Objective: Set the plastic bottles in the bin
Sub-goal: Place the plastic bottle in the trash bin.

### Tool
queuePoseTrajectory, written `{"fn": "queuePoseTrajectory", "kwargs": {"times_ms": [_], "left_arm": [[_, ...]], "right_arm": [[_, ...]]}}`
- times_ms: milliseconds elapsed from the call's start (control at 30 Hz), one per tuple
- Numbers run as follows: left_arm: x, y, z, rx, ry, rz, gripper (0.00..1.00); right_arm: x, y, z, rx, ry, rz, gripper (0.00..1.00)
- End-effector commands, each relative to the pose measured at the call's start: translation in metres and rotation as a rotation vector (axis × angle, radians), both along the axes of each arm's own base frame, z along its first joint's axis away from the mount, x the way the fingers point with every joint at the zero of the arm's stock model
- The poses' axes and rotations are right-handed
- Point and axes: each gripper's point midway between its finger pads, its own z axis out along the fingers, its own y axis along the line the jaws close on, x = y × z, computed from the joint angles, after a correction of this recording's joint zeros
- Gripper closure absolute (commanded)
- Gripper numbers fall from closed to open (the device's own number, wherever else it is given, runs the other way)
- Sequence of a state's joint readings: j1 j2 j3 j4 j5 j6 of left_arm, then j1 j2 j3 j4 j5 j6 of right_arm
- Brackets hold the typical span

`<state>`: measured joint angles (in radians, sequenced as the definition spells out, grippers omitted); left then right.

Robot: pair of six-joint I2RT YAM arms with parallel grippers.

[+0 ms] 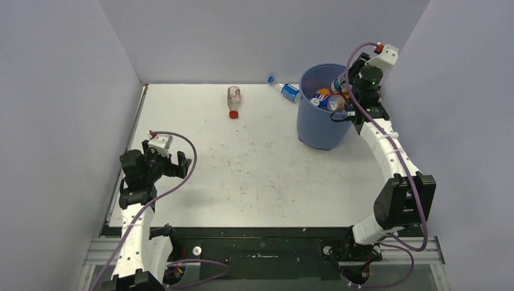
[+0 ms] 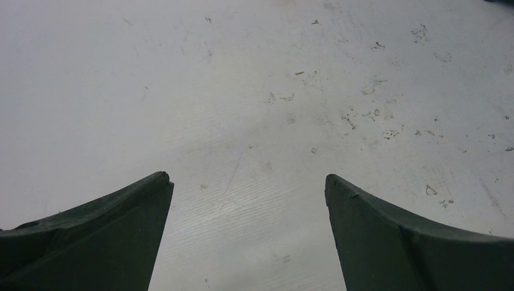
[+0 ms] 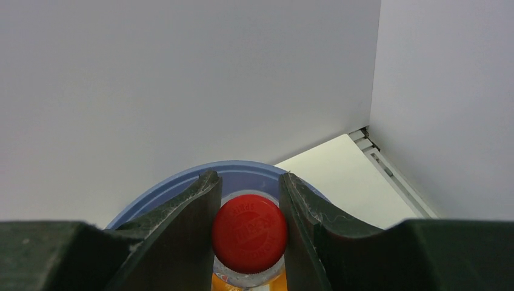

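My right gripper point(image 1: 341, 86) is over the right side of the blue bin point(image 1: 315, 130). It is shut on a bottle with a red cap point(image 3: 250, 233) and a clear body, gripped by the neck between the fingers point(image 3: 194, 212). The bin's rim point(image 3: 151, 195) shows beyond the cap. Several bottles point(image 1: 326, 99) lie inside the bin. A clear bottle with a red cap point(image 1: 233, 100) lies on the table at the far middle. A bottle with a blue label point(image 1: 286, 90) lies behind the bin's left side. My left gripper point(image 1: 171, 159) is open and empty over the table's left side point(image 2: 248, 182).
The white table point(image 1: 254, 176) is scuffed and walled in by grey panels on the left, back and right. The right wall is close beside my right arm point(image 1: 388, 151). A black rail runs along the near edge.
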<state>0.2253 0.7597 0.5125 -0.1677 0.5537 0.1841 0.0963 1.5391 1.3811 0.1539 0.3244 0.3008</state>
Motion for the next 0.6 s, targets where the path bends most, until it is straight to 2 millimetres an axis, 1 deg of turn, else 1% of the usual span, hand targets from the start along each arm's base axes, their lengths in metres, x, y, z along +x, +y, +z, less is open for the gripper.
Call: {"fn": "queuePoseTrajectory", "kwargs": {"times_ms": [0,67,100,167,200,233,333,400,467,567], "left_arm": [[0.006,-0.003,0.017,0.008,-0.068,-0.02,0.04],[0.006,-0.003,0.017,0.008,-0.069,-0.02,0.04],[0.006,-0.003,0.017,0.008,-0.068,-0.02,0.04],[0.006,-0.003,0.017,0.01,-0.07,-0.019,0.04],[0.006,-0.003,0.017,0.01,-0.071,-0.021,0.04],[0.006,-0.003,0.017,0.01,-0.072,-0.021,0.04],[0.005,-0.004,0.018,0.007,-0.075,-0.023,0.04],[0.005,-0.005,0.019,0.003,-0.077,-0.025,0.04],[0.004,-0.005,0.019,0.001,-0.078,-0.027,0.04],[0.004,-0.006,0.021,0.001,-0.082,-0.027,0.04]], "right_arm": [[-0.002,0.012,-0.101,0.0,0.279,0.066,0.94],[-0.003,0.013,-0.1,0.018,0.271,0.069,0.92],[-0.004,0.013,-0.096,0.026,0.257,0.072,0.9],[-0.006,0.015,-0.086,0.038,0.234,0.08,0.79],[-0.007,0.015,-0.081,0.044,0.226,0.082,0.75],[-0.008,0.016,-0.074,0.051,0.21,0.085,0.74],[-0.015,0.02,-0.053,0.071,0.164,0.103,0.77],[-0.02,0.023,-0.036,0.085,0.126,0.117,0.82],[-0.026,0.026,-0.017,0.102,0.077,0.13,0.87],[-0.037,0.033,0.015,0.122,-0.007,0.167,0.9]]}}
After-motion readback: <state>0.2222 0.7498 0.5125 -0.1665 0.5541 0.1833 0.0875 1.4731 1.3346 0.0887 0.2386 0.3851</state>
